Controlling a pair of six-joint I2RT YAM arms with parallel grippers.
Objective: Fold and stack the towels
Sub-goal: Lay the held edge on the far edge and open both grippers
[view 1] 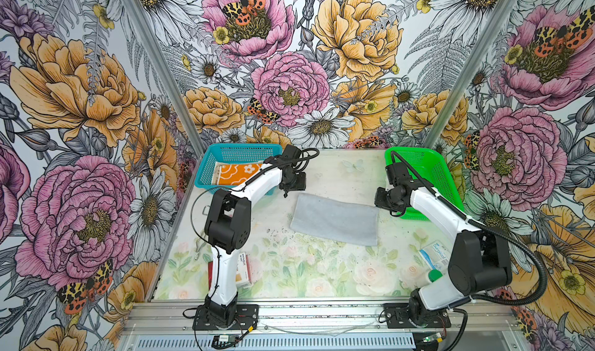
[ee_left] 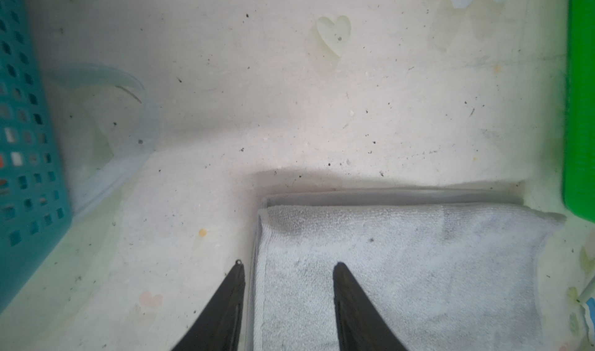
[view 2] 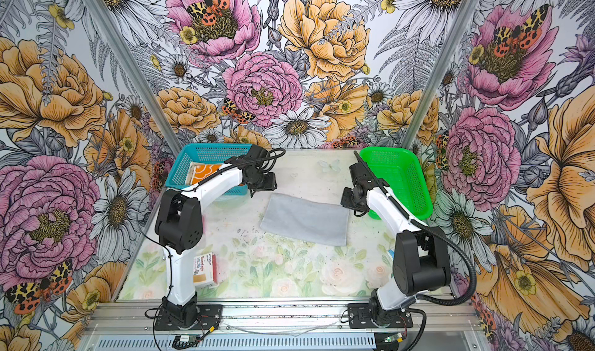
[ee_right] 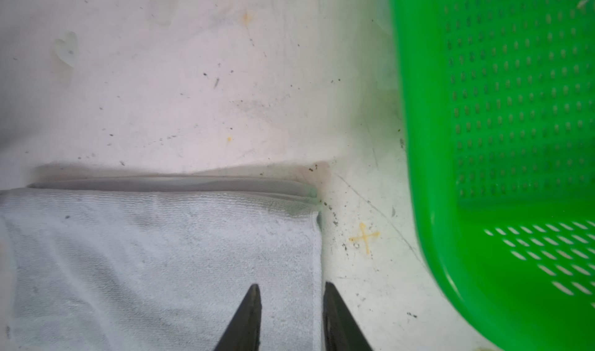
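A plain grey towel lies folded flat in the middle of the table. My left gripper hovers over its far left corner, open. In the left wrist view the left gripper straddles the grey towel's side edge. Over the far right corner my right gripper is open too. The right wrist view shows the right gripper astride the grey towel's right hem. An orange towel with white flowers lies in the blue basket, with a cream cloth edge beside it.
The blue basket stands at the back left, and a green basket at the back right. A bandage box lies by the left arm's base. A surgical pack and a green-capped bottle lie front right.
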